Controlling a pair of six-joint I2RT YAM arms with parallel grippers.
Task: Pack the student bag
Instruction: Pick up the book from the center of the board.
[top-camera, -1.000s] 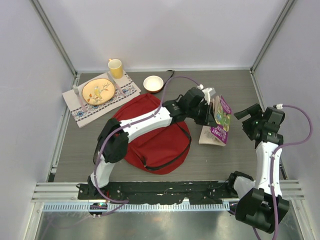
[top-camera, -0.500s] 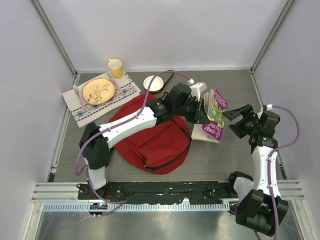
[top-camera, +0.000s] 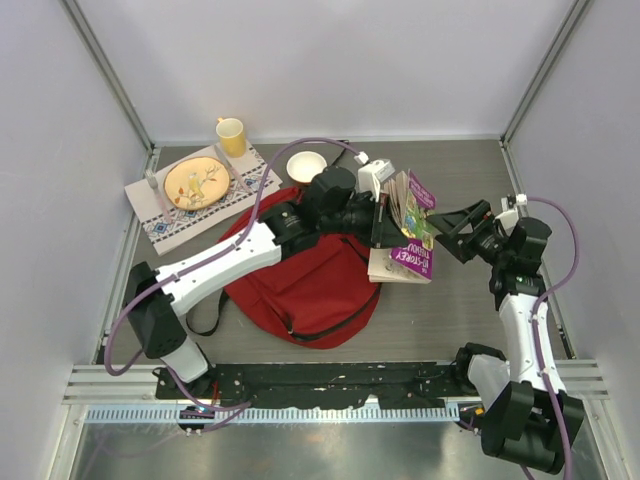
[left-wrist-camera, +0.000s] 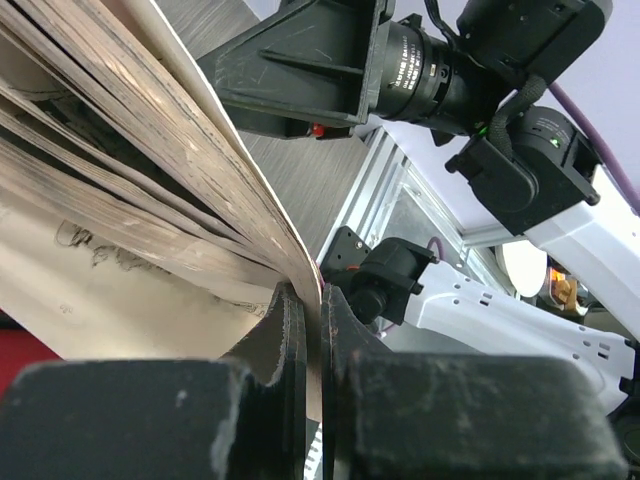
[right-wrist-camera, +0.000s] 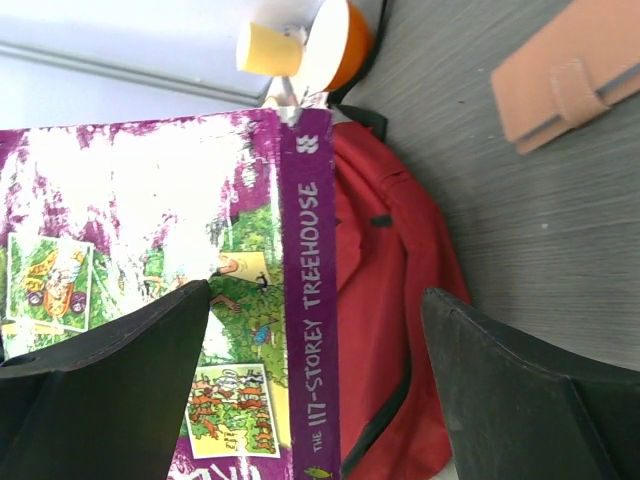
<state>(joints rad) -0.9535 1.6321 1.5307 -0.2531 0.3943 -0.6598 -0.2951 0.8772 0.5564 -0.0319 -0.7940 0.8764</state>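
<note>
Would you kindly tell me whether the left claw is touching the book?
Touching. The left wrist view shows the left claw clamped on the book, its cover edge pinched between both fingers with no gap.

The grey table (top-camera: 470, 180) holds a big red bag (top-camera: 320, 290) in the middle. A cloth mat (top-camera: 165, 228) lies at 10 o'clock, a yellow cup (top-camera: 232, 135) at 11. A white bowl (top-camera: 306, 166) sits at 12, just beside the bag. A tan case (right-wrist-camera: 560, 95) lies there too.
</note>
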